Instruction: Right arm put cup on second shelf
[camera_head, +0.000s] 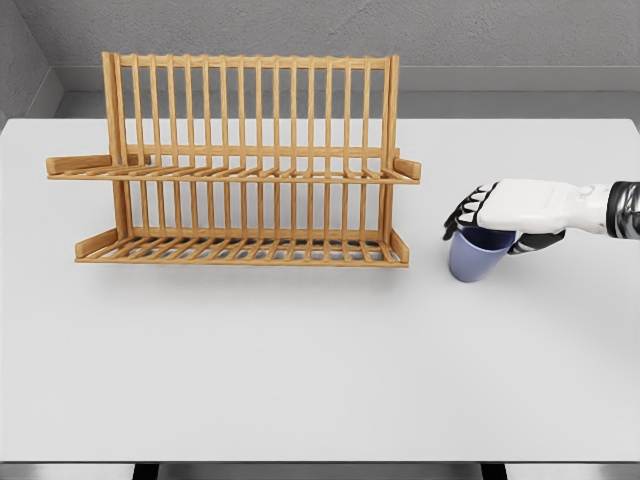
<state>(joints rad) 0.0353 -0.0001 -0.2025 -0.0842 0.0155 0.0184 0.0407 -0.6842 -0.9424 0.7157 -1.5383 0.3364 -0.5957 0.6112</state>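
Grasping step: right robot hand (500, 222) curled over blue cup (477, 255) on worktop (300, 360).
Next: lifting, carrying toward nine o'clock onto wooden dish rack (240, 165) upper shelf (235, 173).

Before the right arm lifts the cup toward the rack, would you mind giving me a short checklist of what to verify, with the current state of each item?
1. Right hand on the cup: ok, the fingers curl over its rim from above.
2. Grip firm enough to lift: cannot tell, the contact under the palm is hidden.
3. Cup upright on the table: ok, mouth up.
4. Upper shelf of the wooden rack free: ok, nothing lies on it.
5. Path from the cup to the rack: ok, only bare table between them.
6. Left arm out of the way: ok, it is not in view.
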